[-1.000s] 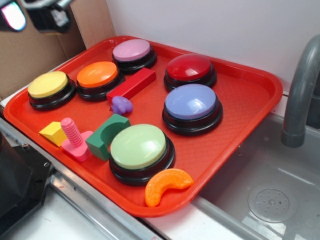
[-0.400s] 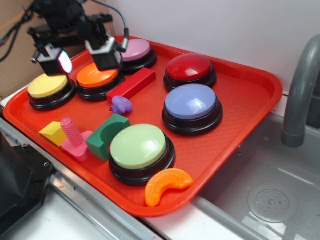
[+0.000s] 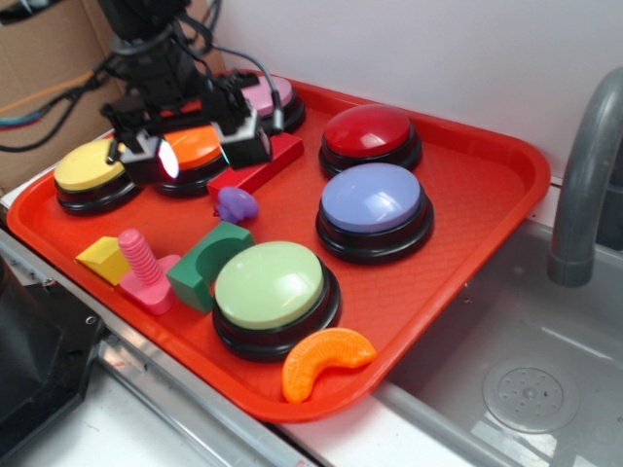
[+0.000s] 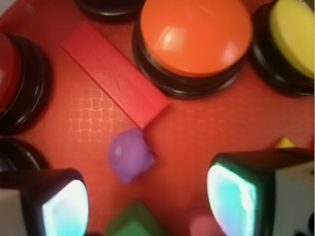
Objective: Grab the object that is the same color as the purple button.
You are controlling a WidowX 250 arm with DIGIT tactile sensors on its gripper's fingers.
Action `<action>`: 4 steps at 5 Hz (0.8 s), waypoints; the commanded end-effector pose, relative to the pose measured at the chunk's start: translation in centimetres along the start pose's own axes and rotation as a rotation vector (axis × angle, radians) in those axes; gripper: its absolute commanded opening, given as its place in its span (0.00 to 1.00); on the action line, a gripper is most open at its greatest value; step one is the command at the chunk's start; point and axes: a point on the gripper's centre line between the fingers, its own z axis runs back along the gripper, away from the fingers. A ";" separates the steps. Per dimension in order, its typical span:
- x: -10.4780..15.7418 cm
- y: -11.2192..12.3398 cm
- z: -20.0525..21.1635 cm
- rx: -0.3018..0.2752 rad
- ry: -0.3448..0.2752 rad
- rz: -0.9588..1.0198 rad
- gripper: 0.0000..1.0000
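Observation:
The small lumpy lavender-purple object [image 3: 237, 204] lies on the red tray [image 3: 467, 195], just in front of the red block's near end. In the wrist view the object [image 4: 129, 155] sits slightly above the gap between my fingers. The purple button [image 3: 373, 198], periwinkle dome on a black base, stands at the tray's right middle. My gripper [image 3: 200, 151] hovers open and empty above the orange button, behind and left of the object; its lit pads [image 4: 230, 197] stand wide apart.
Other buttons on the tray: orange [image 3: 191, 146], yellow [image 3: 90, 165], mauve-pink [image 3: 263, 92], dark red [image 3: 368, 131], pale green [image 3: 270, 284]. A red block [image 3: 258, 167], green arch block [image 3: 209, 263], pink bolt [image 3: 144, 268], yellow wedge [image 3: 103, 259] and orange slice [image 3: 325, 360] lie around. A sink and faucet [image 3: 584, 185] are at the right.
My gripper has come in from the upper left, moving right and down to hover over the orange button near the object. Nothing on the tray has moved.

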 end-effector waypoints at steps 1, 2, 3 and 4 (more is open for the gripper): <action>1.6 -0.1 -2.9 -0.077 0.009 0.044 1.00; 1.6 0.0 -3.7 -0.082 -0.045 0.065 0.84; 1.5 0.3 -4.2 -0.050 -0.030 0.079 0.00; 1.5 0.5 -4.1 -0.042 -0.022 0.079 0.00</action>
